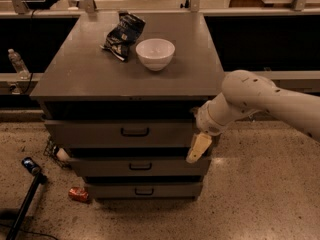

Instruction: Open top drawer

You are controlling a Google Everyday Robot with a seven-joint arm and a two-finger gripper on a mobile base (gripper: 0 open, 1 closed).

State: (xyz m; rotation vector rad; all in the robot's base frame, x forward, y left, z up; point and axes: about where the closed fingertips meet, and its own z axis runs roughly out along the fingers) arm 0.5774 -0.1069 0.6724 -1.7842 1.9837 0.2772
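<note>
Camera view looks down on a grey cabinet with three drawers stacked in its near face. The top drawer (100, 133) sits just under the cabinet top (90, 76), and it is the widest and tallest front of the three. A small black bar handle (135, 132) lies at its centre.

The arm reaches in from the right. The gripper (199, 148) hangs at the right end of that drawer front, pointing down across its lower edge towards the second drawer. It is almost fully open, and it holds nothing that I can see.

The offset matters little. The handle lies well to the left of the gripper and a little higher, and its long axis runs left to right along the front. By my reckoning the gripper must close on the right end of the top drawer's front, where it already is. The pull would then come straight towards the near side. A white bowl (155, 53) and a crumpled bag (122, 31) sit on top.
</note>
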